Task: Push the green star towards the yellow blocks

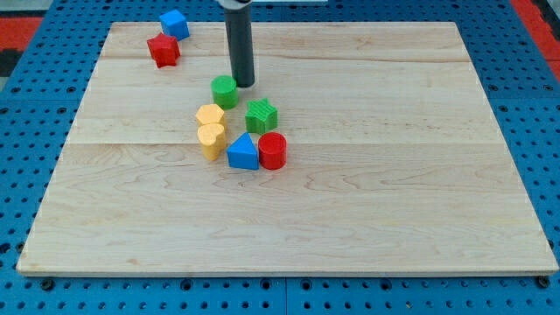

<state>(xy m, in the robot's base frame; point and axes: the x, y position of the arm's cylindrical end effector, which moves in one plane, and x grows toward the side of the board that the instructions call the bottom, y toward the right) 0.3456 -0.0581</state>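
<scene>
My tip [244,85], the lower end of the straight dark rod, rests on the pale wooden board [394,192] in the upper middle of the frame, just beside the upper right edge of the green cylinder block [225,91]; whether they touch I cannot tell. The rod has no jaws to open or close, and it holds nothing.

The green star block [261,115] lies just below and to the right of my tip, apart from it. Two yellow blocks, an upper yellow block [210,115] and a lower yellow block [211,139], sit stacked in the frame to the star's left, close together. Below the star, a blue triangular block [243,152] and a red cylinder block [273,150] stand side by side, touching.

A red star-like block [163,49] and a blue cube block [174,24] sit near the board's upper left corner. The board's right half and lower part offer wide room.
</scene>
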